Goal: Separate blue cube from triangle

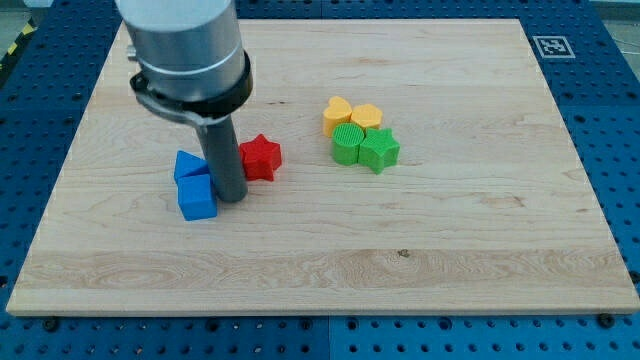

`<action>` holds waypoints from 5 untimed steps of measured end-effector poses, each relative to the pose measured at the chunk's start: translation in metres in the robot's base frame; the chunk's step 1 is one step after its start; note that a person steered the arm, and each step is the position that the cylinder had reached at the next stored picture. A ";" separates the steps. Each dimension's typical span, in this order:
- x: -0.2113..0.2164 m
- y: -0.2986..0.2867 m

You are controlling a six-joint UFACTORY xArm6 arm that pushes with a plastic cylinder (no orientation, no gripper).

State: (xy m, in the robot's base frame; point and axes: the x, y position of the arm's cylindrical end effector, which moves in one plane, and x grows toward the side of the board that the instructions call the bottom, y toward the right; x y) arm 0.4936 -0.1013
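A blue cube (197,196) lies on the wooden board (330,250) at the view's left. A blue triangle (188,164) touches its upper edge. My tip (232,198) stands right against the cube's right side, between the blue blocks and a red star (261,156). The rod (224,155) hides part of the red star's left side.
A yellow heart (338,114) and a yellow hexagon (367,117) sit at the middle of the board. Just below them are a green round block (347,146) and a green star (379,150), all four clustered together. The board lies on a blue perforated table (615,130).
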 end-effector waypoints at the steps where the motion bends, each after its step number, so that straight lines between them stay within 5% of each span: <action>1: -0.002 -0.004; 5: -0.007 -0.003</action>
State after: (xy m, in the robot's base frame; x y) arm 0.4864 -0.1041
